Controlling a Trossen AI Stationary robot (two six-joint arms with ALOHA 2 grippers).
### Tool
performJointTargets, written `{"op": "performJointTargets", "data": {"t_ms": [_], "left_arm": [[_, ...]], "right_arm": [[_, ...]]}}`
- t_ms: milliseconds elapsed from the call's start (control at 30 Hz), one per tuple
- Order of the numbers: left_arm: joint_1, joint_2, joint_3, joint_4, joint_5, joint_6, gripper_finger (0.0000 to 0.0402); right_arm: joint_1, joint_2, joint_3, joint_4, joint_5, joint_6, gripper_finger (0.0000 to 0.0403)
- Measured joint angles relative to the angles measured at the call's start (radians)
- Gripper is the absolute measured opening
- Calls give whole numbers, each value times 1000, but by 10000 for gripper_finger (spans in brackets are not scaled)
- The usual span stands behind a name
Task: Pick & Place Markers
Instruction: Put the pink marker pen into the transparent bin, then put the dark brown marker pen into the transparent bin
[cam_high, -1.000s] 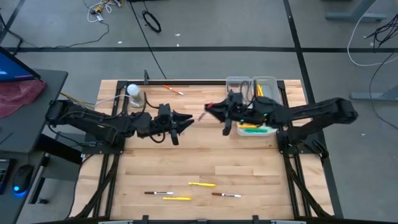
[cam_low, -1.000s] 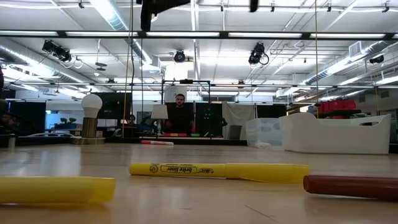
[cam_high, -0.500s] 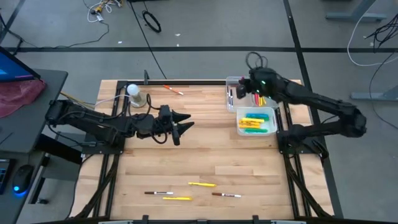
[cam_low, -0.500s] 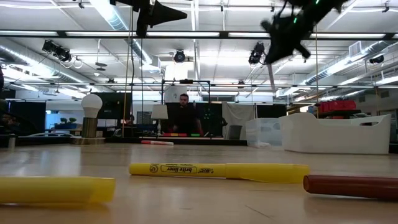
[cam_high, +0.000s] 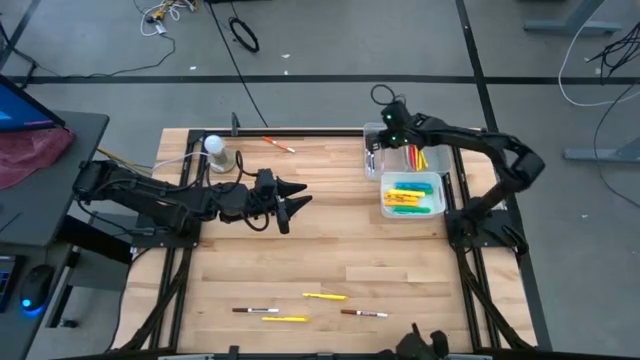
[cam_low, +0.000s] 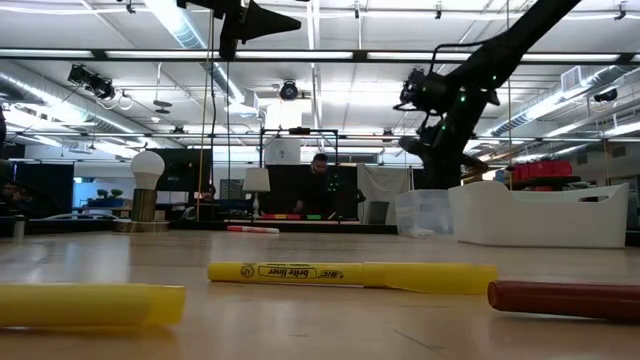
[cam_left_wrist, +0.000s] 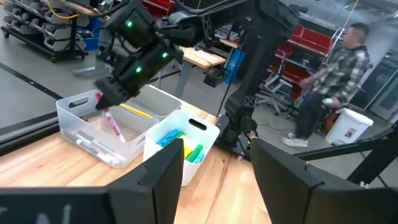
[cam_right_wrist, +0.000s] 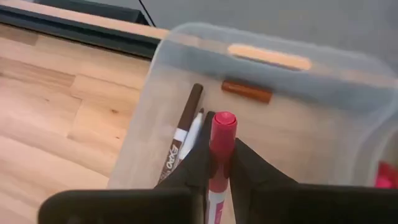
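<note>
The right gripper (cam_right_wrist: 217, 163) hangs over the clear bin (cam_right_wrist: 283, 93) at the far right corner of the table (cam_high: 330, 250), its fingers pinching a thin white-barrelled marker with a red cap (cam_right_wrist: 221, 140), held cap-up just above the bin's floor. On that floor lie a white marker with a dark brown cap (cam_right_wrist: 185, 121) and a short brown one (cam_right_wrist: 247, 91) near the far wall.

Beside it, the second far bin (cam_high: 428, 145) holds thin yellow and red pens, and the nearer bin (cam_high: 412, 196) holds thick yellow and green highlighters with a cyan one.

The left gripper (cam_high: 297, 198) waits above the middle of the table's left half, its fingers spread and holding nothing.

Loose markers lie on the bare wood. A red-capped white one (cam_high: 278, 145) lies by the far edge. Near the front edge lie a thin yellow pen (cam_high: 325, 296), a second yellow pen (cam_high: 284, 318), a dark-capped white marker (cam_high: 250, 310) and a brown-capped white marker (cam_high: 363, 313).

A white ball on a grey base (cam_high: 215, 150) stands at the far left corner.
</note>
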Motion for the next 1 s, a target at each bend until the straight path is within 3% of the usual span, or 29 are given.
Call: {"op": "performJointTargets", "data": {"t_ms": [267, 533, 800, 1000], "left_arm": [[16, 0, 0, 0, 0, 1, 193], [32, 0, 0, 0, 3, 1, 193], [32, 0, 0, -1, 4, 13, 193], [23, -6, -1, -40, 4, 106, 193]], "right_arm": [[1, 89, 0, 13, -20, 97, 66], [-3, 71, 0, 8, -23, 83, 126], [49, -169, 0, -79, -47, -38, 156], [243, -408, 0, -93, -52, -49, 140]]}}
